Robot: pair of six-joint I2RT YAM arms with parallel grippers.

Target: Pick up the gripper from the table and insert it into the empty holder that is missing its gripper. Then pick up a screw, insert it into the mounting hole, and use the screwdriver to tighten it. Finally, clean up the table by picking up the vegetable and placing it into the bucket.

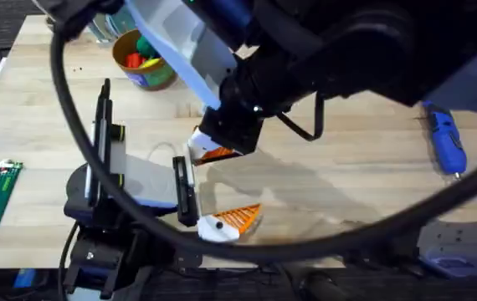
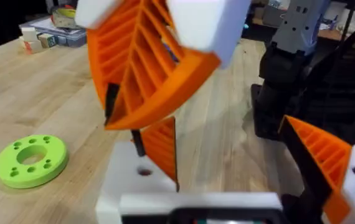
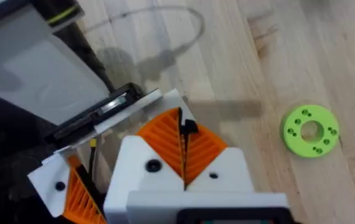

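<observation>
1. Table [image 1: 347, 184]: pale wood. A dropped small part would roll on it, and I judge it hard to pick up again.

2. My right gripper [image 1: 218, 152]: reached across to the middle, poised over my left gripper. Its orange pads are pinched together on a small black piece, which I take for the screw. Risk: if I come down off-line, the broad pads strike the parts below before the tip arrives.

3. My left gripper [image 2: 227, 146]: fingers spread wide, grasping nothing. It serves as the fixture, so if it yields to a push from above, the target slides out from under me.

4. Bucket [image 1: 159, 77]: at the far left of the table, well apart from the work, with coloured pieces inside. No hazard here.

5. Screwdriver [image 1: 446, 142]: lying at the far right, untouched and well away.

6. Holder [image 2: 134, 186]: a white mount, apparently one finger of my left gripper, directly beneath my right pads.

7. Gripper [image 2: 160, 149]: an orange ribbed wedge standing upright on the holder. I cannot tell whether it is fully seated. A sideways knock could tip it out, since nothing fastens it yet.

8. Green disc [image 3: 308, 129]: flat on the table beside the work, in nobody's way.

9. Screw [image 3: 189, 128]: gripped at the pad tips and only partly visible. Held so shallowly, it may twist or slip out under pressure.

10. Mounting hole [image 2: 143, 171]: in the holder's face, just beside the wedge's foot. It is small, so a tilted screw would jam or skate off.
</observation>
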